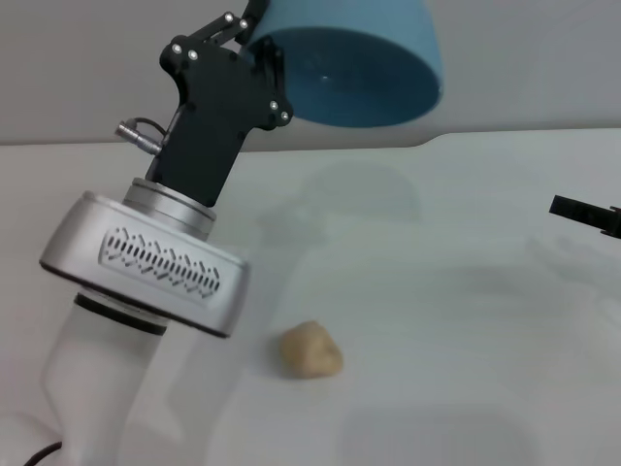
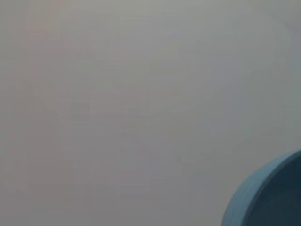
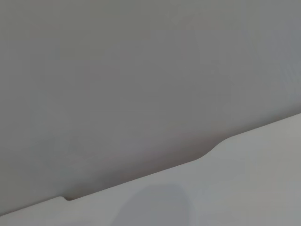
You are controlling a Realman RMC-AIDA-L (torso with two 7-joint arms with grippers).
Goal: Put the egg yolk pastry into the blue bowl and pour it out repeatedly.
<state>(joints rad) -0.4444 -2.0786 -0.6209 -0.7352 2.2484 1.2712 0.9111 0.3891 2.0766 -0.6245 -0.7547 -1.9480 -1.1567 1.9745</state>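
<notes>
Egg yolk pastry (image 1: 311,350) lies alone on the white table (image 1: 466,320), near the front, a small tan lump resting free of everything. High above it and farther back, the blue bowl (image 1: 354,60) hangs in the air, tipped over so its open inside faces the head camera. The left gripper (image 1: 254,50) pinches the bowl's rim on the left side, black fingers clamped on it, with the silver wrist and white arm sloping down toward the near left corner. In the left wrist view a curve of the bowl's rim (image 2: 263,197) shows. At the far right edge, only a black tip of the right gripper (image 1: 588,215) shows above the table; whether it is spread or closed, I cannot tell.
</notes>
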